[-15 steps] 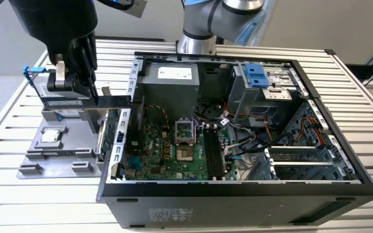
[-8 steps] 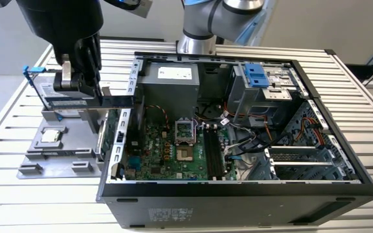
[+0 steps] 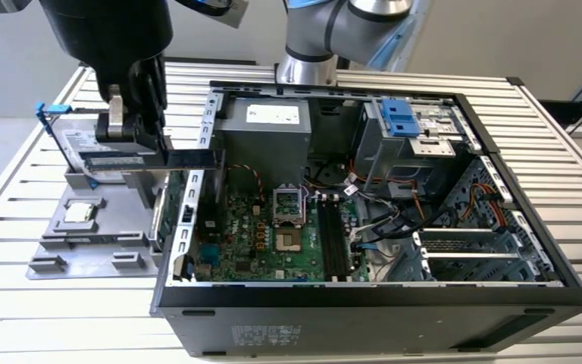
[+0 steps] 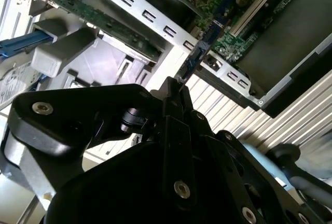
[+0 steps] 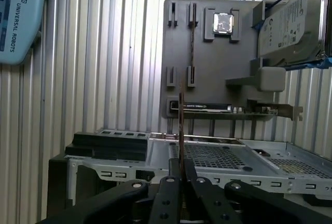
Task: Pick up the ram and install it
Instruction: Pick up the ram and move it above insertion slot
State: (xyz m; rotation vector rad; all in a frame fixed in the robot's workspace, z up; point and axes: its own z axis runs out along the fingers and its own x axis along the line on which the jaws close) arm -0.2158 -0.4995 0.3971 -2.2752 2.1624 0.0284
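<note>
My gripper (image 3: 132, 145) is shut on the ram (image 3: 175, 159), a long dark stick held level in the air. In the exterior view it hangs over the open computer case's left wall (image 3: 202, 136), between the grey holder (image 3: 69, 243) and the motherboard (image 3: 261, 235). In the first wrist view the ram (image 5: 181, 120) shows edge-on as a thin line rising from between the fingers (image 5: 168, 182). The second wrist view shows its blue edge (image 4: 199, 53) sticking out past the gripper (image 4: 179, 86). The dark memory slots (image 3: 333, 241) lie on the board right of the processor socket (image 3: 287, 203).
The grey holder carries a processor chip (image 3: 82, 212), a silver hard drive in a blue frame (image 3: 76, 142) and a green expansion card (image 5: 228, 111). Cables (image 3: 392, 220) and drive cages (image 3: 412, 129) crowd the case's right half. The slatted metal table (image 3: 28, 318) surrounds everything.
</note>
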